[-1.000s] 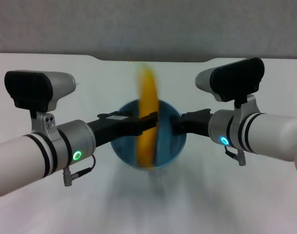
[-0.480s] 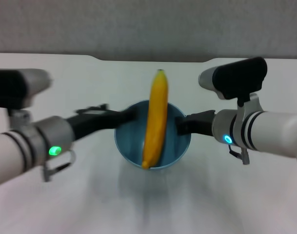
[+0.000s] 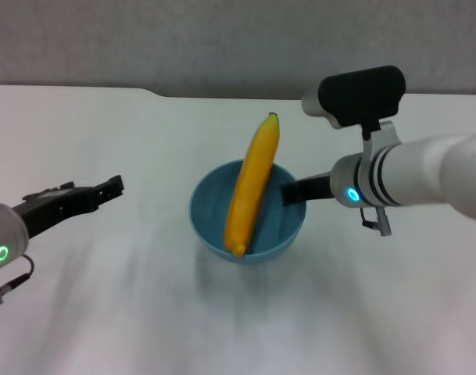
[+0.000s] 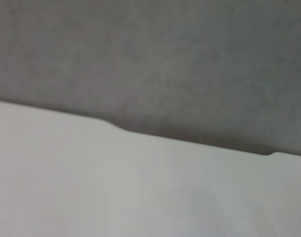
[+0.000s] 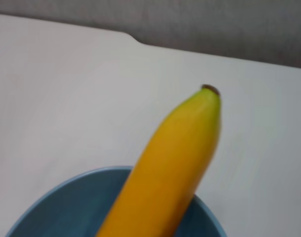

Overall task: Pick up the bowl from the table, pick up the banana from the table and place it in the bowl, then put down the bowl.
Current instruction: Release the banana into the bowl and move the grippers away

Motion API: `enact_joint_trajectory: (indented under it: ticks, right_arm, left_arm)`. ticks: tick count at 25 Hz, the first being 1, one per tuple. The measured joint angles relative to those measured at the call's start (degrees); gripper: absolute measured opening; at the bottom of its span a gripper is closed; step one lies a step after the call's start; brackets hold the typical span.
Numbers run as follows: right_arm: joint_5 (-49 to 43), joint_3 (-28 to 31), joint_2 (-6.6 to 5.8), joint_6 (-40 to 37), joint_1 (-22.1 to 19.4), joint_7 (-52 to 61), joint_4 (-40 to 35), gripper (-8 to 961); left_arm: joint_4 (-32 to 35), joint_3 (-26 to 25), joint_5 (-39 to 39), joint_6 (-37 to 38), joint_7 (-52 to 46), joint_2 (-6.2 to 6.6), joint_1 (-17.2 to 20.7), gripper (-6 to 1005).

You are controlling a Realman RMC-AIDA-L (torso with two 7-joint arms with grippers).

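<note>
Banana (image 3: 251, 186) lies in bowl (image 3: 281, 234), apparently.

No readable text or labels anywhere (arms included).

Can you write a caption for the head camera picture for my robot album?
Banana leans in the blue bowl held by the right gripper; left gripper off to the side.

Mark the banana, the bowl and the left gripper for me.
banana (image 3: 251, 184), head view, middle of its yellow body.
bowl (image 3: 209, 209), head view, inner blue wall on the robot's left of the banana.
left gripper (image 3: 112, 186), head view, at its dark fingertips, away from the bowl.
</note>
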Motion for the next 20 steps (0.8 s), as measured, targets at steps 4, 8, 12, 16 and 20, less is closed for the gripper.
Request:
enact_joint_trajectory:
  ticks: [4, 8, 12, 16, 20]
  right_arm:
    - [1.36, -1.06, 0.08, 1.51, 2.30, -0.07, -3.08, 101]
    - [3.96, -4.76, 0.32, 4.31, 2.16, -0.06, -2.88, 102]
    - [6.49, -9.51, 0.44, 7.49, 1.92, -0.06, -2.89, 104]
    - [8.56, -13.54, 0.60, 9.56, 1.26, -0.05, -2.74, 105]
    - [9.90, -14.76, 0.61, 9.73, -0.04, -0.03, -2.67, 106]
  left_arm:
    - [2.00, -0.91, -0.01, 0.51, 0.00, 0.01, -0.62, 908]
    - [2.57, -1.46, 0.09, 0.70, 0.00, 0.02, -0.45, 908]
    - [2.79, -1.50, 0.15, 0.85, 0.00, 0.02, -0.44, 908]
    - [3.95, -1.53, 0.16, 1.16, 0.00, 0.02, -0.47, 908]
    - [5.08, -1.58, 0.00, 1.17, 0.00, 0.02, -0.66, 908]
